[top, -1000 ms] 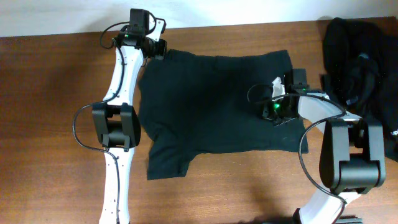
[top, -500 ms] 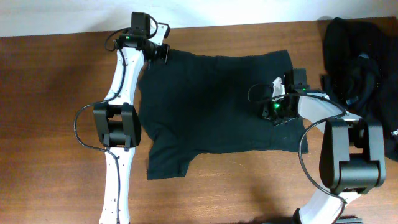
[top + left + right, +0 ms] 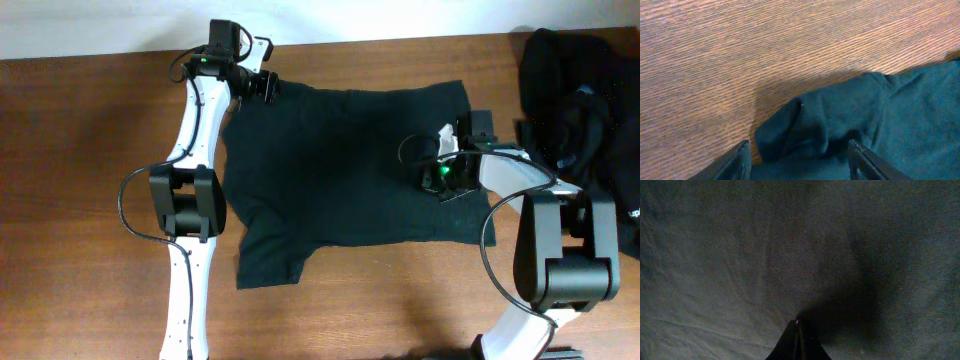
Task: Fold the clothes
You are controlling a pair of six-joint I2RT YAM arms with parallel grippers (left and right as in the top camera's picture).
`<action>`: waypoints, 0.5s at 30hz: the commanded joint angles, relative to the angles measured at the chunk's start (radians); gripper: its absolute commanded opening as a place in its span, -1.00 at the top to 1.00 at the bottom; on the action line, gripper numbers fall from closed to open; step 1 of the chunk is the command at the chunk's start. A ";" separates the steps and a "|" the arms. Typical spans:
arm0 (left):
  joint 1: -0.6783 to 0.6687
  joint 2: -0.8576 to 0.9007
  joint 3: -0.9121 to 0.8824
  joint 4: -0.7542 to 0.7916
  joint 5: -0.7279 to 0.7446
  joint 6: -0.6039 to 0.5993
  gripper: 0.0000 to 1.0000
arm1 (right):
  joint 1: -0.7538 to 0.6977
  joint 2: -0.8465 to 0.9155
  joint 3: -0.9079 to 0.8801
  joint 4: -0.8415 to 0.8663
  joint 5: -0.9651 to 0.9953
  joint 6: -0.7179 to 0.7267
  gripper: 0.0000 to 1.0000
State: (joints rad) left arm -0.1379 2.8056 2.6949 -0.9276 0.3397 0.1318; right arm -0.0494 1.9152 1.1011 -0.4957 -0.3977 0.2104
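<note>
Brown wooden table carries a black T-shirt spread flat at its middle. On the shirt's right part the right gripper is closed, its tip touching the fabric. Farther off, the left gripper stands open astride the shirt's bunched far-left corner, and a heap of black clothes lies at the table's far right.

Overhead bright, sharp; left wrist: T-shirt casts soft shadow; right wrist dim, grainy.
</note>
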 commanded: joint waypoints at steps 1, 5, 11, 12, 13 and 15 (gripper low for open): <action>0.003 0.051 0.019 0.007 -0.014 0.031 -0.24 | 0.012 0.007 -0.014 0.003 0.027 0.009 0.92; 0.002 0.069 0.019 0.016 -0.014 0.031 -0.24 | 0.012 0.007 -0.014 0.003 0.027 0.009 0.92; 0.003 0.072 0.019 0.049 -0.015 0.031 0.28 | 0.012 0.007 -0.014 0.003 0.027 0.009 0.92; 0.004 0.072 0.019 0.056 -0.015 0.031 0.45 | 0.012 0.007 -0.014 0.003 0.027 0.009 0.92; 0.004 0.072 0.019 0.061 -0.015 0.031 0.64 | 0.012 0.007 -0.014 0.003 0.027 0.009 0.92; 0.004 0.072 0.019 0.068 -0.014 0.031 0.92 | 0.012 0.007 -0.014 0.003 0.028 0.009 0.92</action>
State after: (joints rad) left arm -0.1383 2.8468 2.7014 -0.8684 0.3328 0.1505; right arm -0.0494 1.9152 1.1011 -0.4938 -0.3977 0.2131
